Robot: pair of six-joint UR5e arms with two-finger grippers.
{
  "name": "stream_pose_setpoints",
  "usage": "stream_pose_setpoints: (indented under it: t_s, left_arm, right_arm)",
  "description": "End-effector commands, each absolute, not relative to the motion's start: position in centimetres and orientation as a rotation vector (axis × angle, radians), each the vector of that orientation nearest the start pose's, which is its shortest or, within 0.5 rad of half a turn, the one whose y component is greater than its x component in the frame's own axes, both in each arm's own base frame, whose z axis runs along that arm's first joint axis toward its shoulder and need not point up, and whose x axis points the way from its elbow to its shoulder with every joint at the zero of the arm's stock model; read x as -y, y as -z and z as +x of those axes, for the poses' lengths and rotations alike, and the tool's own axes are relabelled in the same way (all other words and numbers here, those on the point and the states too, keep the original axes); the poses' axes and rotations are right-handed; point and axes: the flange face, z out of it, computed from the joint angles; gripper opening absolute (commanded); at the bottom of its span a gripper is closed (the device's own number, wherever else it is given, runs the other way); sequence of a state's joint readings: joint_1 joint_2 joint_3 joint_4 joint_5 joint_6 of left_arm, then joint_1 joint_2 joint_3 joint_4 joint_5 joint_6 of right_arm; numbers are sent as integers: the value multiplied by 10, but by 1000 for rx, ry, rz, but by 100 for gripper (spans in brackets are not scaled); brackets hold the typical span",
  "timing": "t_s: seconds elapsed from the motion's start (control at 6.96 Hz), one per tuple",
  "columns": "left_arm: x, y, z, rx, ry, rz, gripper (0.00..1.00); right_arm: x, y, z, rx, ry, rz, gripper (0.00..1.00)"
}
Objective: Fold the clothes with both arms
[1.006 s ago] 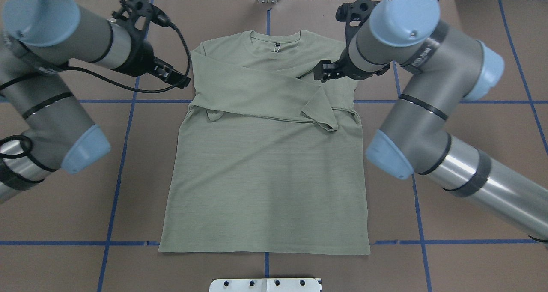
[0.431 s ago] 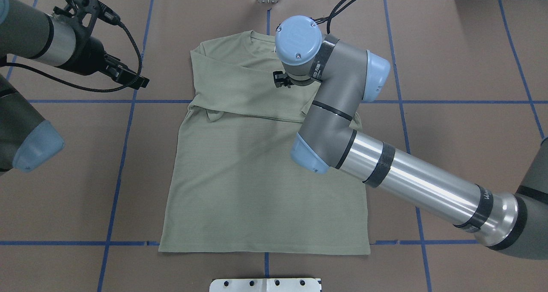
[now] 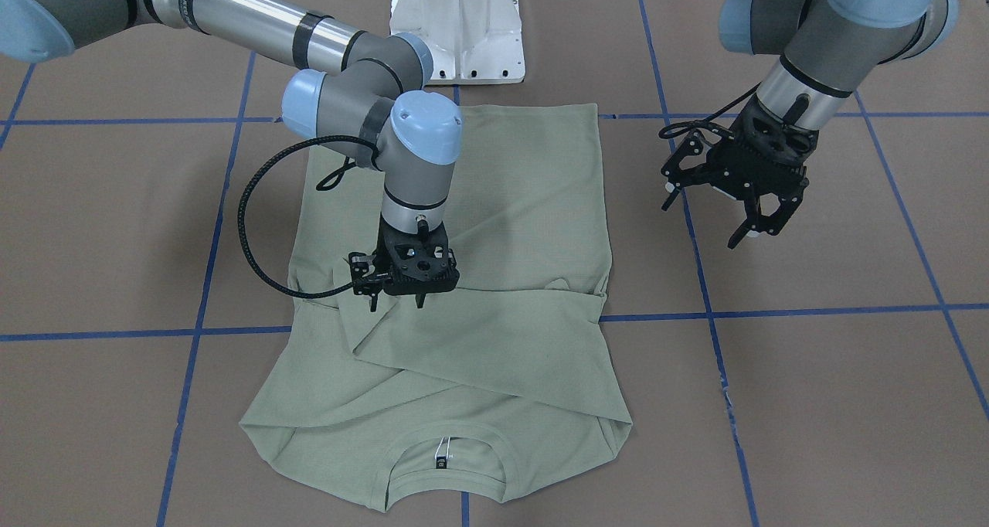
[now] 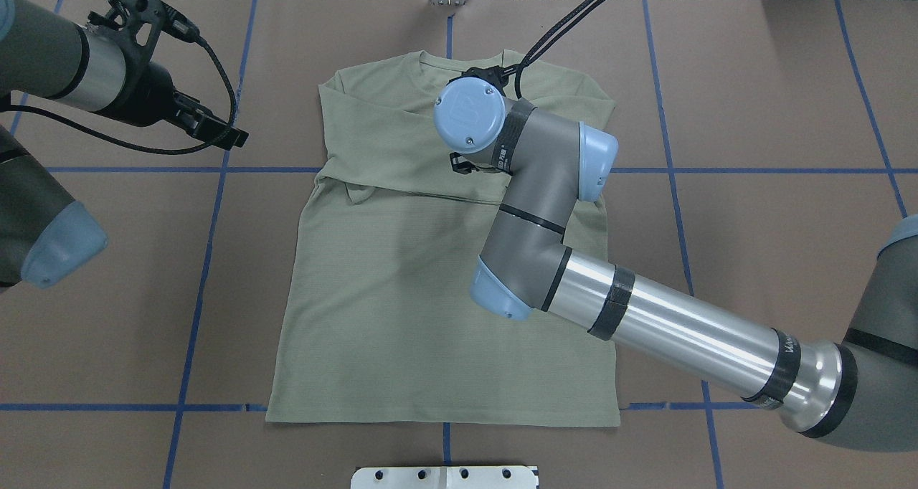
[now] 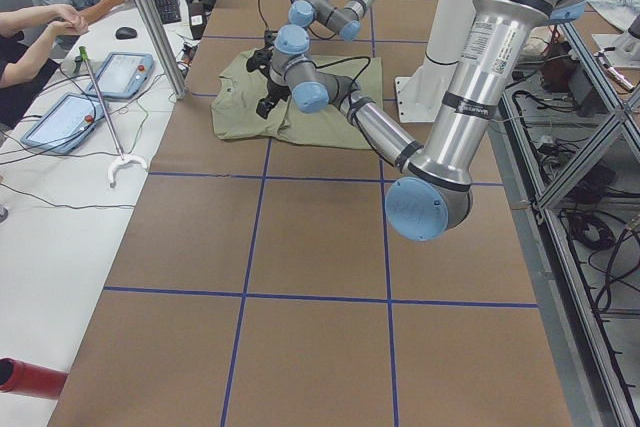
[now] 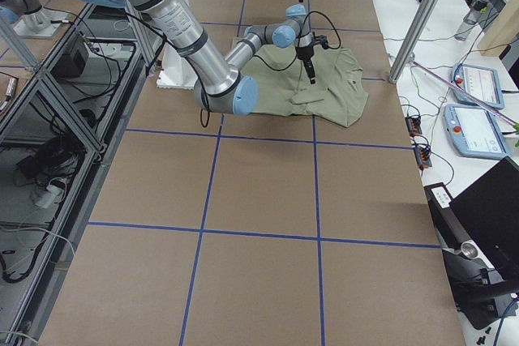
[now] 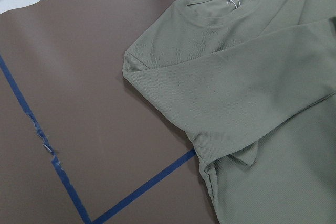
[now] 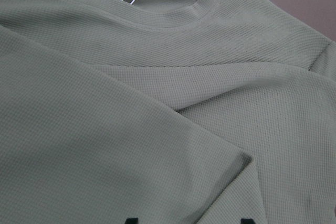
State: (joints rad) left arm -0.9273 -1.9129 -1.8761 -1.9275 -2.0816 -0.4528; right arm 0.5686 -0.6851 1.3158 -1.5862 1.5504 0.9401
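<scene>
**While sleeves lie crossed, right arm moves in**

Empty, jaws apart, the right end effector (image 3: 397, 304) has shifted from shoulder to mid-chest over the shirt (image 4: 401, 295) at frame centre. The left end effector (image 3: 753, 232), likewise released, has backed toward upper left. A body fold seems likely next.
</scene>
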Motion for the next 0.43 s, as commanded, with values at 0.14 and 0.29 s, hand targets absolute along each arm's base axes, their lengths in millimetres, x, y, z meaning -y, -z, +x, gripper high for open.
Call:
stream_pose_setpoints:
  t_s: [0.14, 0.29]
  left_arm:
    - [518, -294, 285, -912, -425, 586, 100]
    - [518, -294, 284, -911, -425, 585, 100]
  right_arm:
    - [532, -243, -599, 444, 107, 377, 63]
    - [531, -245, -602, 441, 108, 374, 62]
